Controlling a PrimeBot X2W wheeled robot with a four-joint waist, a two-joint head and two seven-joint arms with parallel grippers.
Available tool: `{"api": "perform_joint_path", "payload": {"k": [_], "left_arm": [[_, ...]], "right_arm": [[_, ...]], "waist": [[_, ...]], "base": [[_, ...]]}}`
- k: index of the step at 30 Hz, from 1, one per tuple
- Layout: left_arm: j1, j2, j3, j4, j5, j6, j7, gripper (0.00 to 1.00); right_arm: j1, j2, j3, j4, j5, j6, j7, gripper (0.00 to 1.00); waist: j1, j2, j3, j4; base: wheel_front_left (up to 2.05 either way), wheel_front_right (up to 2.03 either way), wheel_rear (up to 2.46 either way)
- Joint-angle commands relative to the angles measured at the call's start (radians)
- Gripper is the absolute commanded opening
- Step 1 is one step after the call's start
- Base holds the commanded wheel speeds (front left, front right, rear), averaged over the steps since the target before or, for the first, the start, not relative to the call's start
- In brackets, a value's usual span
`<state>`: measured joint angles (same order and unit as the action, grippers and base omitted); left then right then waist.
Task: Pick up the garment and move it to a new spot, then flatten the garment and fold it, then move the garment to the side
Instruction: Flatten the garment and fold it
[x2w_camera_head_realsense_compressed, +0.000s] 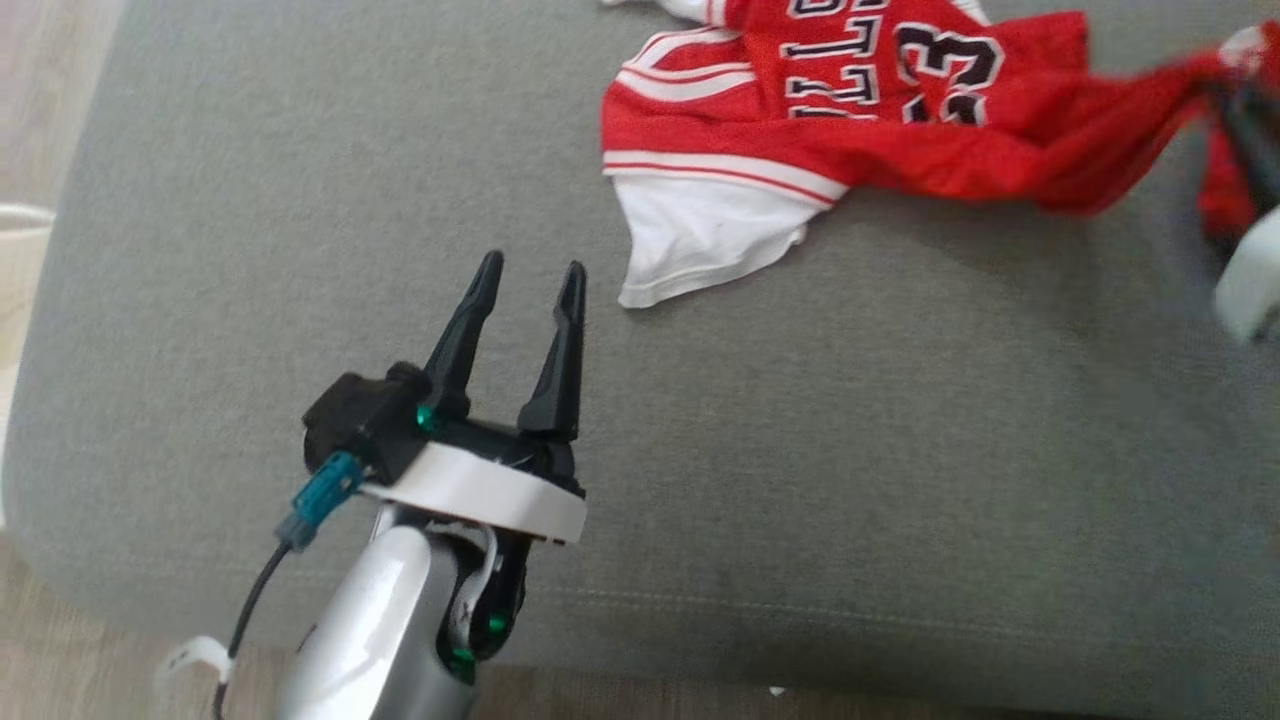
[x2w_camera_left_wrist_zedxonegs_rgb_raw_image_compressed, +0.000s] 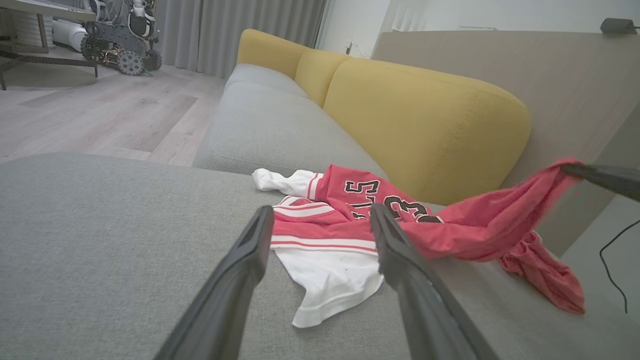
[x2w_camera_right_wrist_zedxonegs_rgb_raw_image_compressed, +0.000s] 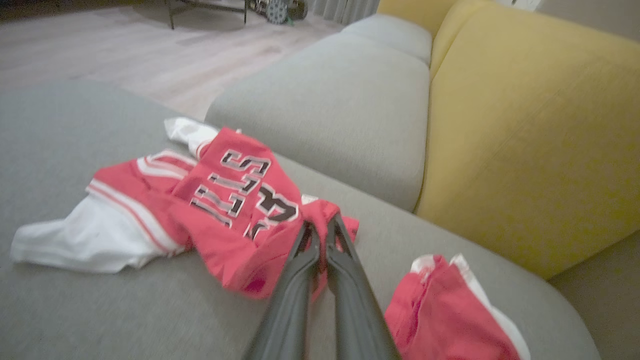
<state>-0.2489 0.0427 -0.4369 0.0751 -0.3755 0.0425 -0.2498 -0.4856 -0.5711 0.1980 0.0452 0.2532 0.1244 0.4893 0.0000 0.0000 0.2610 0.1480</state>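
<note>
On cushion (x2w_camera_head_realsense_compressed: 300, 200): jersey (x2w_camera_head_realsense_compressed: 850, 110) beyond splayed left end effector (x2w_camera_head_realsense_compressed: 530, 272); right end effector (x2w_camera_right_wrist_zedxonegs_rgb_raw_image_compressed: 320, 227) pinching it.

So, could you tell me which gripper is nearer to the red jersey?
Right. The right gripper is shut on a bunched end of the red jersey, holding it off the grey cushion. The left gripper is open, above the cushion, not touching the jersey.

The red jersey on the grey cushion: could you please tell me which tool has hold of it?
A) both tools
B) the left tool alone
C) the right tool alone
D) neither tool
C: the right tool is shut on a bunch of red cloth of the jersey, while the left tool stands open, apart from it.
</note>
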Motion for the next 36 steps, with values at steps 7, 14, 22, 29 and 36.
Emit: {"api": "perform_joint_path", "payload": {"k": [7, 14, 22, 29, 36], "left_arm": [[-0.062, 0.008, -0.014, -0.042, -0.034, 0.008, -0.012, 1.00], [-0.074, 0.008, -0.037, -0.052, -0.048, 0.017, -0.012, 1.00], [-0.088, 0.008, -0.045, -0.054, -0.051, 0.023, -0.012, 1.00], [-0.088, 0.008, -0.029, -0.038, -0.031, 0.019, -0.012, 1.00], [-0.072, 0.008, 0.007, -0.023, -0.002, 0.008, -0.012, 1.00]], "right_arm": [[-0.290, -0.025, 0.003, 0.192, -0.102, 0.006, -0.145, 0.00], [-0.405, -0.003, -0.028, 0.444, -0.208, 0.006, -0.244, 0.00], [-0.473, 0.037, -0.065, 0.753, -0.297, 0.006, -0.259, 1.00], [-0.494, 0.113, -0.078, 0.799, -0.297, 0.006, -0.395, 1.00], [-0.419, 0.206, -0.062, 0.720, -0.231, 0.006, -0.517, 1.00]], "waist": [[0.0000, 0.0000, 0.075, 0.104], [0.0000, 0.0000, 0.114, 0.154], [0.0000, 0.0000, 0.139, 0.165], [0.0000, 0.0000, 0.102, 0.106], [0.0000, 0.0000, 0.033, 0.010]], "base": [[0.00, 0.00, 0.00], [0.00, 0.00, 0.00], [0.00, 0.00, 0.00], [0.00, 0.00, 0.00], [0.00, 0.00, 0.00]]}}
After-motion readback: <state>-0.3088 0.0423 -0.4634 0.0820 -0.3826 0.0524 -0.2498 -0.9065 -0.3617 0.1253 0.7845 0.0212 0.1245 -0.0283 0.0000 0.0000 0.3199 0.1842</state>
